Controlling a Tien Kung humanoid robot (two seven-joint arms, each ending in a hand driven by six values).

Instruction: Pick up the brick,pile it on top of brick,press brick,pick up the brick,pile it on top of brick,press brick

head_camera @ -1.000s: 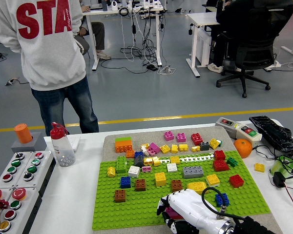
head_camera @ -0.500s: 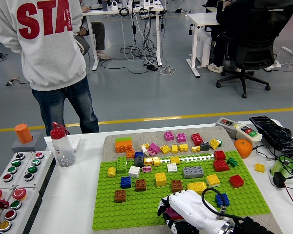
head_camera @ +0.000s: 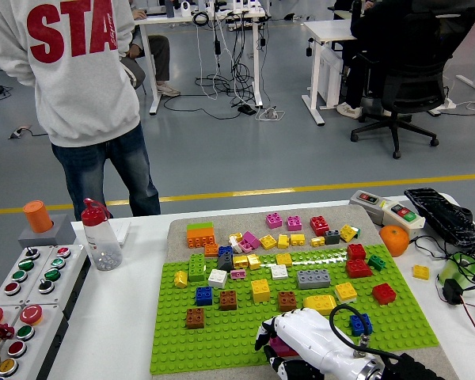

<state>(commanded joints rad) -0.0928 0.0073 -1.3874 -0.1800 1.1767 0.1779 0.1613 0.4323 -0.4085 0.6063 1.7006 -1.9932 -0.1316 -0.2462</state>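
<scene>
My right hand, white with black finger joints, lies over the near edge of the green baseplate. Its fingers curl down around a magenta brick, of which only a small part shows beneath them. I cannot tell whether that brick rests on the plate or on another brick. A blue brick sits just right of the hand and a yellow brick just beyond it. Several more bricks of many colours stand across the plate's far half. The left arm is out of view.
A person in a grey sweatshirt stands at the far left, facing the table, hands off it. A red-capped bottle and a button panel are on the left. An orange, a switch box and cables lie on the right.
The right hand has barely shifted, sinking very slightly at the plate's near edge. Nothing else has moved.
</scene>
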